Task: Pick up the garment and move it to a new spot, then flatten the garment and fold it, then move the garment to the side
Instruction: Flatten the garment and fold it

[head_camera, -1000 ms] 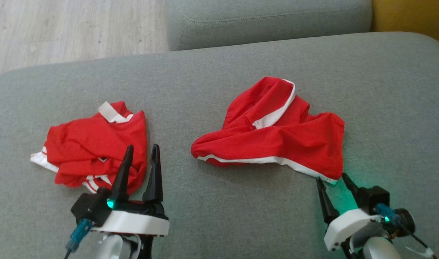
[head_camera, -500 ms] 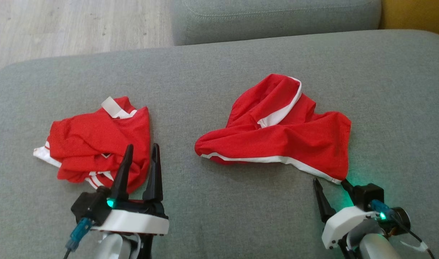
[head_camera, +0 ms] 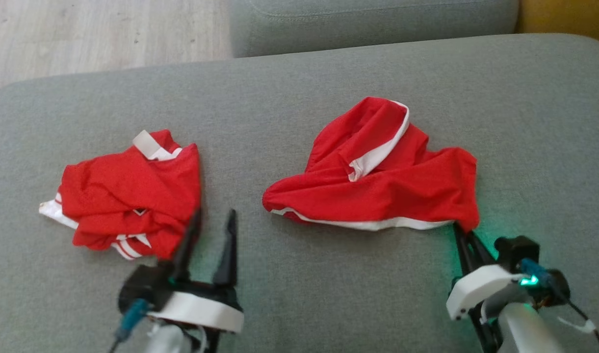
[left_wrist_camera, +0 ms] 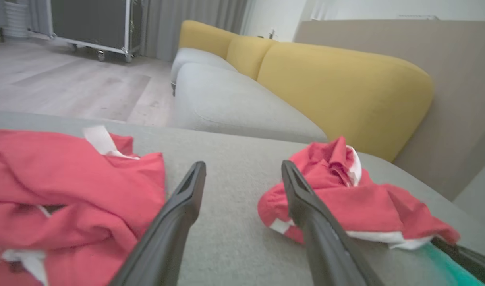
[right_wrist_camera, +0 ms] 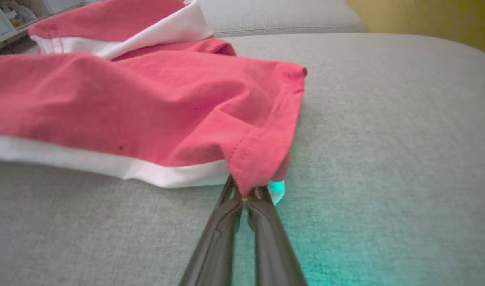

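Note:
A crumpled red garment [head_camera: 382, 181] with white trim lies on the grey sofa cushion [head_camera: 289, 108], right of centre. My right gripper [head_camera: 460, 230] is shut on its near right corner, and in the right wrist view the two fingers pinch the red hem [right_wrist_camera: 252, 174] between their tips [right_wrist_camera: 246, 196]. The same garment [left_wrist_camera: 345, 198] appears to the right in the left wrist view. My left gripper [head_camera: 213, 215] stands open over bare cushion, nothing between its fingers, just right of a second red garment [head_camera: 127, 196].
The second red and white garment [left_wrist_camera: 67, 198] is bunched at the left of the cushion. Behind lie another grey seat [head_camera: 368, 19], a yellow backrest [left_wrist_camera: 337, 83] and wooden floor [head_camera: 93, 34] at the far left. Bare cushion spreads in front and to the right.
My right gripper has closed on the garment's near right corner, and the white-trimmed hem there has bunched. The left gripper has shifted slightly right and nearer. The head camera has moved a little.

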{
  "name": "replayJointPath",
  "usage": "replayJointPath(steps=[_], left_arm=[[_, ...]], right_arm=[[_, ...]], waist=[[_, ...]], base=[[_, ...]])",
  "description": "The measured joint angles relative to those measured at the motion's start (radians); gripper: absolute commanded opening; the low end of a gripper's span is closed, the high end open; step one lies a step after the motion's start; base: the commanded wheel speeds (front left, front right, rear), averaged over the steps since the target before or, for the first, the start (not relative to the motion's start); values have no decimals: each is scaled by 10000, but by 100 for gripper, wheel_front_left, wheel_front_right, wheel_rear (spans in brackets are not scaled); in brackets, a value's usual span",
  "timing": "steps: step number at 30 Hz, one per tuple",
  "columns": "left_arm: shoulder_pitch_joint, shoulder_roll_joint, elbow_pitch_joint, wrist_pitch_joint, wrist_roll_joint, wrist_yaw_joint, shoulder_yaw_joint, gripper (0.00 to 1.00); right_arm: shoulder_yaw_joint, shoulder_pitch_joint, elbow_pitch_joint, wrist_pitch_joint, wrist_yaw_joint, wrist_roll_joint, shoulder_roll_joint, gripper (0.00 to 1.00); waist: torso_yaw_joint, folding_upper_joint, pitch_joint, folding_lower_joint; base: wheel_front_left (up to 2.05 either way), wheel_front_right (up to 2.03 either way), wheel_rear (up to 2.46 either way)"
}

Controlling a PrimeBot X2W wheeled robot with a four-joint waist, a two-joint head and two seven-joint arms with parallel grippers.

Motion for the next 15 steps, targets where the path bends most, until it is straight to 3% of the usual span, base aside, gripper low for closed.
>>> replayJointPath(steps=[15], left_arm=[[-1376,357,2424,1279,-328,-96,-2071,100]], right_arm=[[-27,-182,-556,270,0,15,-4,0]], waist=[[-612,0,293,1]], base=[[0,0,0]])
